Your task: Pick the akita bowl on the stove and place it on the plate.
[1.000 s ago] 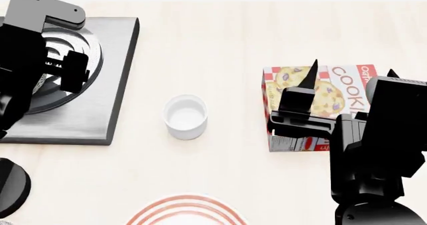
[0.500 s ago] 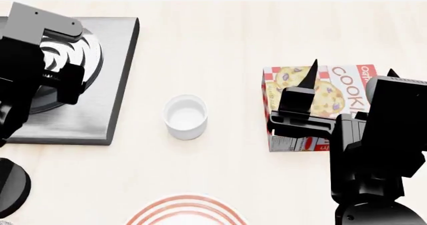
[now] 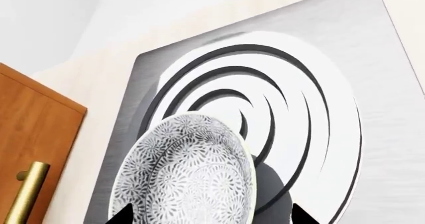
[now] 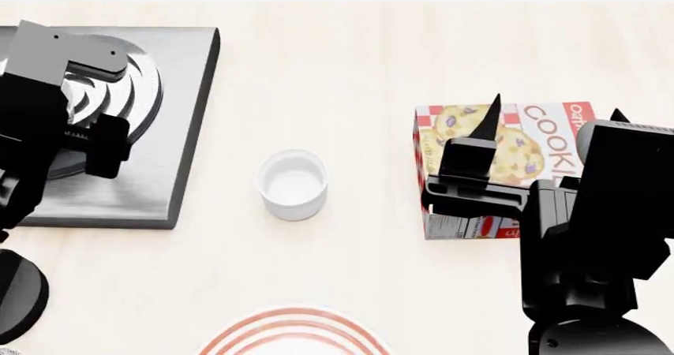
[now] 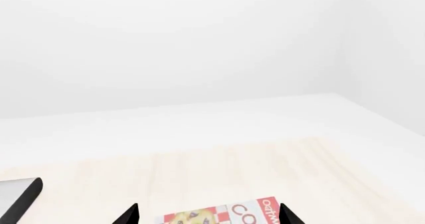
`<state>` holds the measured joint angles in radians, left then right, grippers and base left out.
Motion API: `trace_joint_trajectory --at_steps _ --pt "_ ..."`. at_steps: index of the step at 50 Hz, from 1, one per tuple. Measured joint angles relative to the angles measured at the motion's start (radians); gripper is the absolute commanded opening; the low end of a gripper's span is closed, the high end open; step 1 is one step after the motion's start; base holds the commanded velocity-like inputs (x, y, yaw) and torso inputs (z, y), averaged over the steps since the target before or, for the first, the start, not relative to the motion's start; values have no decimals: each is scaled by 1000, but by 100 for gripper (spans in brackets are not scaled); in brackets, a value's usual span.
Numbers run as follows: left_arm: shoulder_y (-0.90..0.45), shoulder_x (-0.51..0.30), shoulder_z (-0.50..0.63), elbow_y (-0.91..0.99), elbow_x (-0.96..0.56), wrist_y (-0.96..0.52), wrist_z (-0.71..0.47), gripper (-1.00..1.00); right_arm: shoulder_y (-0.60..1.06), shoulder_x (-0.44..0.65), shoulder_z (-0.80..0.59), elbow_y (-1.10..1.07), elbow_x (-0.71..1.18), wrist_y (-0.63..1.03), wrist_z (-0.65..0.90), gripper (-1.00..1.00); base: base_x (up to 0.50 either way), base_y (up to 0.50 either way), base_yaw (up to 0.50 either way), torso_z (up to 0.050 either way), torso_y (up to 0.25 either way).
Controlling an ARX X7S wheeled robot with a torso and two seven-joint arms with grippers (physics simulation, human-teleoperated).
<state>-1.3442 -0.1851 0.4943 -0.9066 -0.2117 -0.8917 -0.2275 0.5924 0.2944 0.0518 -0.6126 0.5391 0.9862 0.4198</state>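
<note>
Left wrist view: akita bowl (image 3: 189, 171) still resting on the stove (image 3: 371, 84).

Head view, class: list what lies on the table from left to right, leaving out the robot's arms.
Stove → white cup → cookie box. The plate sits at the near edge below the cup, so its place in the order is unclear.
</note>
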Motion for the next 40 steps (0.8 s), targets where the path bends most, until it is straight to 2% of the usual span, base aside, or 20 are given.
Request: trace_joint_trajectory --at_steps 21,22,40 --pt "10 -7 8 -8 -1 5 0 100 0 6 -3 4 9 -6 6 100 0 0 0 0 0" --pt "10 -7 9 -8 -1 4 0 -100 0 7 -4 5 9 -6 7 100 0 0 0 0 0" --pt "17 -7 14 7 -17 6 8 -100 1 11 -6 5 18 -7 14 100 0 0 0 0 0"
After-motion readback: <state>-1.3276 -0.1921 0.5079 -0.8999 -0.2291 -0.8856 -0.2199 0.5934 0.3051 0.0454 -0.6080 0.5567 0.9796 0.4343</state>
